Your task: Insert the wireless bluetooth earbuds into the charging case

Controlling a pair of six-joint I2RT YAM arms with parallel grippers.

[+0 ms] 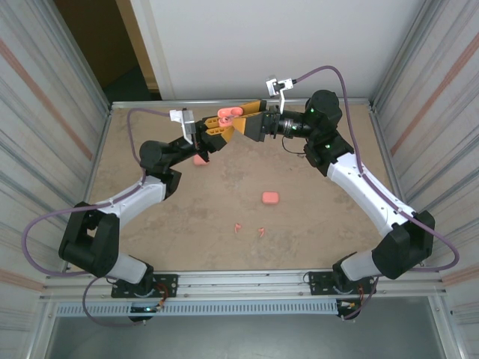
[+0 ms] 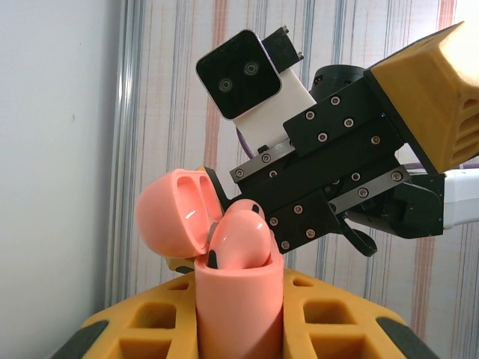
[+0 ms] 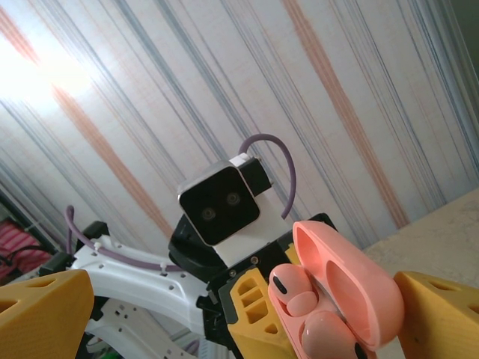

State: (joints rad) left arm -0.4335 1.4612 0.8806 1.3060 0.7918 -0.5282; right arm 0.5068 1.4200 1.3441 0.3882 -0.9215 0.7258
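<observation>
My left gripper [image 1: 219, 125] is shut on the body of a pink charging case [image 2: 239, 307], held upright in the air over the far middle of the table. Its lid [image 2: 174, 213] hangs open to the far side. Two salmon-pink earbuds [image 2: 241, 241] sit in the case's wells, their rounded heads poking out. From the right wrist view the same case [image 3: 352, 288] and its earbuds [image 3: 298, 288] show between my spread fingers. My right gripper [image 1: 244, 124] is open, facing the case and holding nothing. Two loose earbuds [image 1: 237, 226] lie on the table in the near middle.
Two other pink cases lie shut on the tan table, one [image 1: 200, 159] under my left arm, one [image 1: 270, 197] in the middle. Striped walls [image 1: 45, 112] close in both sides. My right wrist's camera [image 2: 251, 82] hangs close behind the held case.
</observation>
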